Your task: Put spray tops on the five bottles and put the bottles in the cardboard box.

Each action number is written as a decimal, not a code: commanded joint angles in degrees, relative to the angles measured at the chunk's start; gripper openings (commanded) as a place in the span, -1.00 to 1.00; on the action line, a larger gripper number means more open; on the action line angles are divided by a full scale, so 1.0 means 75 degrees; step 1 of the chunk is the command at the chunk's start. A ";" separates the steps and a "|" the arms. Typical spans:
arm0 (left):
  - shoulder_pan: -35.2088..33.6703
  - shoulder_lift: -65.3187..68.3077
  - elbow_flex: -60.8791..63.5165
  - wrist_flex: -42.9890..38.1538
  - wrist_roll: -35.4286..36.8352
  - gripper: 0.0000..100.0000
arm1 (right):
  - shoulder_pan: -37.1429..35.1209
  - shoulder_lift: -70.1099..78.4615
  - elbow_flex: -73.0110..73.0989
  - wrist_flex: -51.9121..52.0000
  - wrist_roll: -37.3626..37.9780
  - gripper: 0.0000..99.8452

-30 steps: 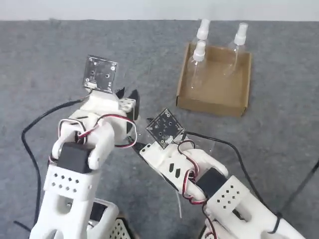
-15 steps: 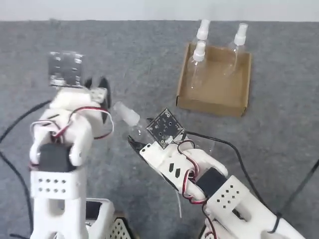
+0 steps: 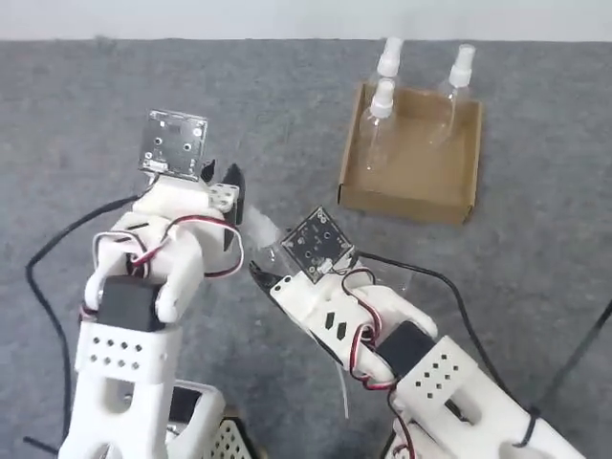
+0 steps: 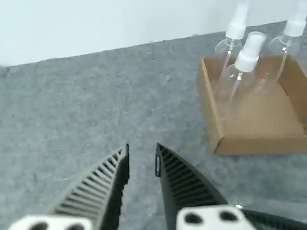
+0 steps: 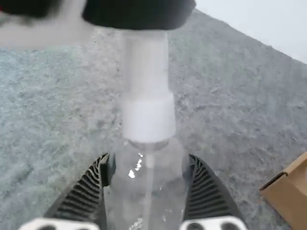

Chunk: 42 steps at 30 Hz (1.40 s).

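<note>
Grey carpet: my right gripper clamps the bottle, its axis pointing spray top first at my left gripper, whose jaws are narrowly parted and empty, with the box well apart.

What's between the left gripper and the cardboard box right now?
Bare grey carpet: in the left wrist view, nothing stands between the left gripper and the cardboard box.
</note>
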 commanded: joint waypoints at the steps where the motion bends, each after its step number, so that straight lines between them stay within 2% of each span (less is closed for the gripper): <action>1: -0.0598 -0.0504 -0.0779 0.0211 -0.0070 -0.80 | 0.0064 -0.0334 -0.0129 -0.0158 -0.0047 -0.99; 5: -0.0996 -0.1793 -0.0451 0.0539 -0.0059 -0.67 | 0.0322 -0.0229 -0.0516 -0.0182 -0.0047 -0.99; 10: -0.1020 -0.3270 0.1108 0.0645 -0.0070 -0.66 | 0.1178 0.0697 -0.1840 -0.0135 -0.0047 -0.99; 15: -0.0328 -0.4302 0.2749 0.0598 -0.0105 -0.65 | 0.1659 0.2467 -0.3528 -0.0135 -0.0059 -0.99; 17: 0.0023 -0.4618 0.3288 0.0399 -0.0070 -0.61 | 0.1647 0.3030 -0.4149 -0.0076 -0.0059 -0.99; 21: 0.0281 -0.5064 0.4284 -0.0481 -0.0070 -0.32 | 0.1518 0.3933 -0.5521 0.0826 -0.0715 -0.99; 23: 0.0258 -0.5064 0.4554 -0.0867 -0.0070 -0.29 | 0.1459 0.4144 -0.6107 0.1448 -0.0903 -0.99; 28: 0.0258 -0.4724 0.4695 -0.1289 -0.0070 -0.29 | 0.0908 0.3921 -0.6998 0.3382 -0.0891 -0.99; 33: 0.0258 -0.4314 0.4706 -0.1547 -0.0070 -0.29 | 0.0686 0.2913 -0.6998 0.4472 -0.0891 -0.99; 39: 0.0258 -0.4255 0.4695 -0.1512 -0.0070 -0.29 | 0.1061 0.2268 -0.7021 0.5081 -0.0867 -0.99; 42: 0.0258 -0.4255 0.4718 -0.1500 -0.0070 -0.29 | 0.1788 0.2280 -0.7045 0.5081 -0.0598 -0.99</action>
